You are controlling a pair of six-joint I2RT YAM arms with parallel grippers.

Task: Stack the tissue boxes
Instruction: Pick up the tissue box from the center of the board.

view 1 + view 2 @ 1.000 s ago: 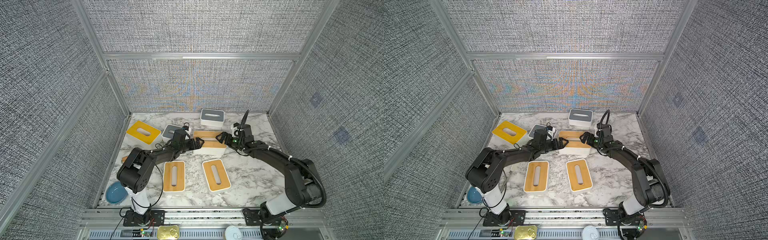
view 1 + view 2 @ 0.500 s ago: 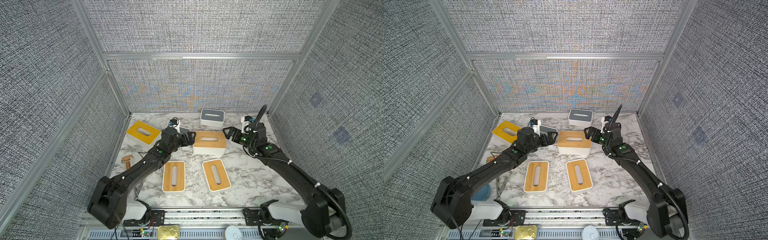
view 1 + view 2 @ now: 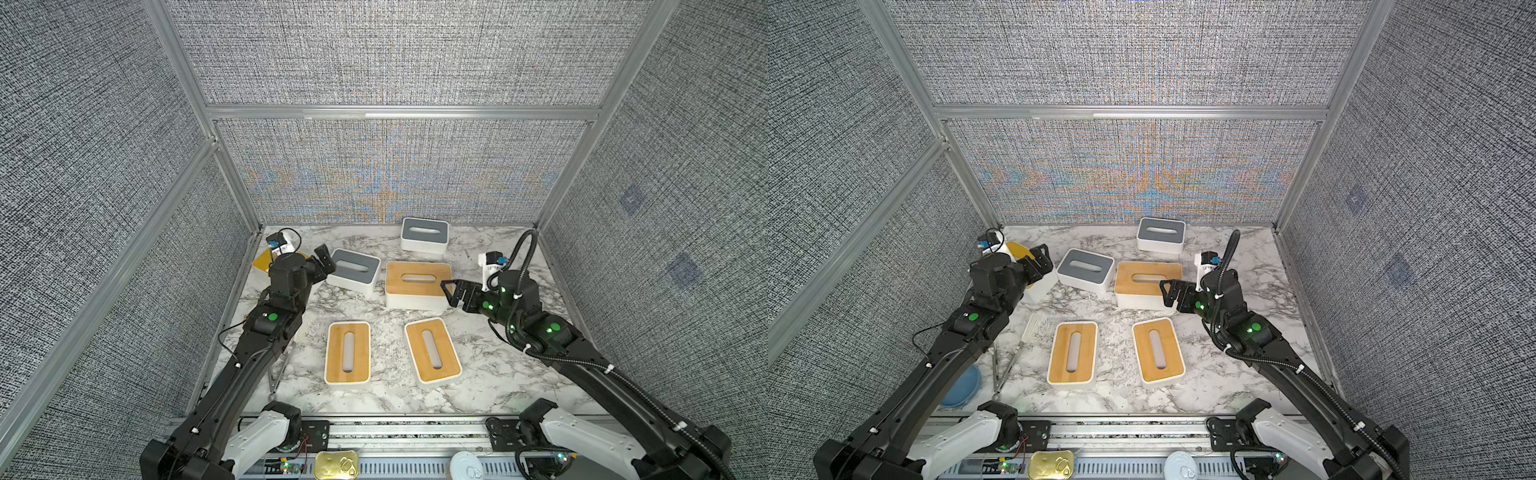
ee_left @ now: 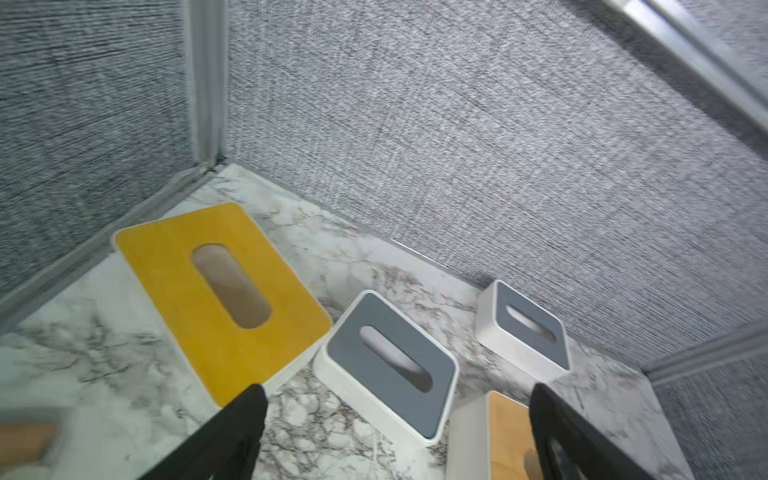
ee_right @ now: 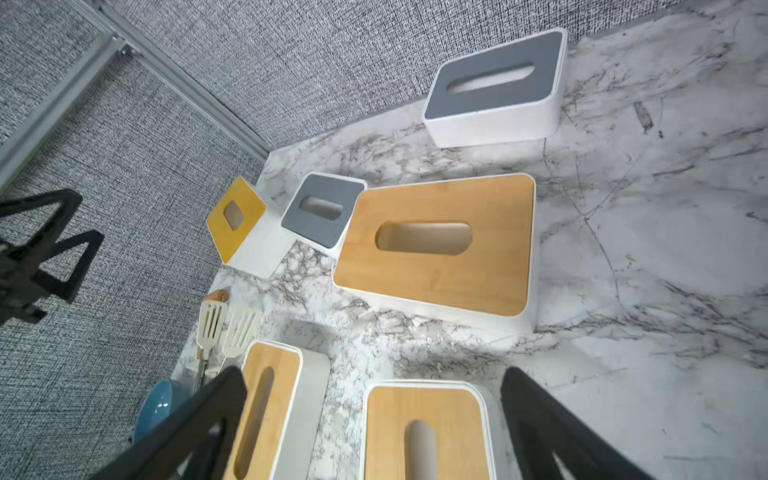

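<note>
Left gripper and right gripper have drawn back from the large bamboo-lidded tissue box, jaws spread, empty. It sits just before the right jaws; stacking seems unstarted.

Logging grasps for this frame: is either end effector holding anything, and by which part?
Nothing is held: the left end effector and the right end effector both stand open and empty.
</note>
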